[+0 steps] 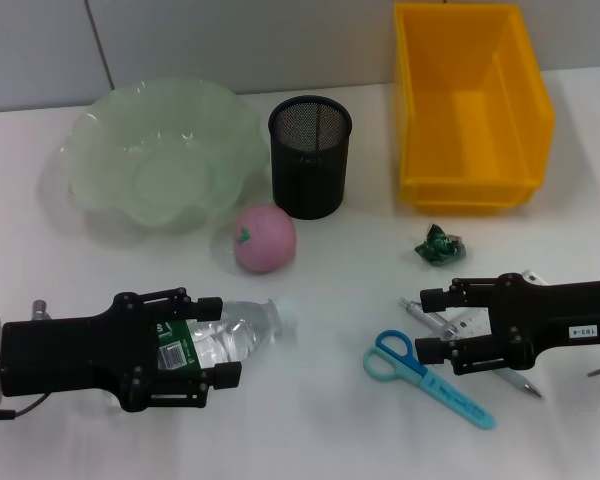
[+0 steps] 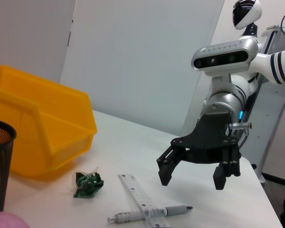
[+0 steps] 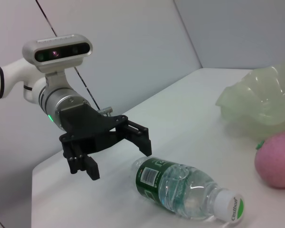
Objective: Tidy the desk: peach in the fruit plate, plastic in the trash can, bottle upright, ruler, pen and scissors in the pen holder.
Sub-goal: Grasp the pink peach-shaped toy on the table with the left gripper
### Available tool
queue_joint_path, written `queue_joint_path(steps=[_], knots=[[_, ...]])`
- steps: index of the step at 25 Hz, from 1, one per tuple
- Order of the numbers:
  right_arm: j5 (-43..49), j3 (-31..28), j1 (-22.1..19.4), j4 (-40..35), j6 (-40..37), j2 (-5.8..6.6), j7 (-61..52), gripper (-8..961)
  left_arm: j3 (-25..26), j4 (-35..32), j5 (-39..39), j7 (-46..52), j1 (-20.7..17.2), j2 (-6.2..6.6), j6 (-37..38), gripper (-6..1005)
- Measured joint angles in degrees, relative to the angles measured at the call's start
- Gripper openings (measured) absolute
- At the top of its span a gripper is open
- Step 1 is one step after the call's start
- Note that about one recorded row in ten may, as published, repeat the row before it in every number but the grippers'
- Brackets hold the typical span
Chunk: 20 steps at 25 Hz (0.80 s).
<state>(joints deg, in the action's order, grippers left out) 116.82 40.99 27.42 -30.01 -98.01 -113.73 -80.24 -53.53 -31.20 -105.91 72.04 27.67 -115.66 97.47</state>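
Observation:
The bottle [image 1: 242, 333] lies on its side on the desk [image 1: 320, 430], cap toward the peach [image 1: 264, 238]. My left gripper [image 1: 218, 340] is open and straddles the bottle's labelled end; the right wrist view shows this gripper [image 3: 118, 159] slightly above the bottle [image 3: 180, 187]. My right gripper [image 1: 432, 323] hangs open above the ruler [image 2: 142, 199] and the pen [image 2: 149, 213], which lie crossed. The scissors [image 1: 425, 375] lie just in front of it. The crumpled green plastic [image 1: 438, 243] sits before the yellow trash can [image 1: 525, 110]. The pen holder [image 1: 310, 155] stands beside the fruit plate [image 1: 100, 140].
The fruit plate, pen holder and trash can line the back of the desk along a white wall. The desk's right edge lies close behind my right gripper [image 2: 192, 175].

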Motion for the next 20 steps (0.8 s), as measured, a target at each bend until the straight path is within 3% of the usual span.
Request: queue_joint_path(steps=[20], knots=[[0.7, 0.05, -0.09, 0.29, -0.16, -0.01, -0.01, 817, 0.0, -0.61, -0.61, 0.11, 0.37, -0.01, 0.63, 833]])
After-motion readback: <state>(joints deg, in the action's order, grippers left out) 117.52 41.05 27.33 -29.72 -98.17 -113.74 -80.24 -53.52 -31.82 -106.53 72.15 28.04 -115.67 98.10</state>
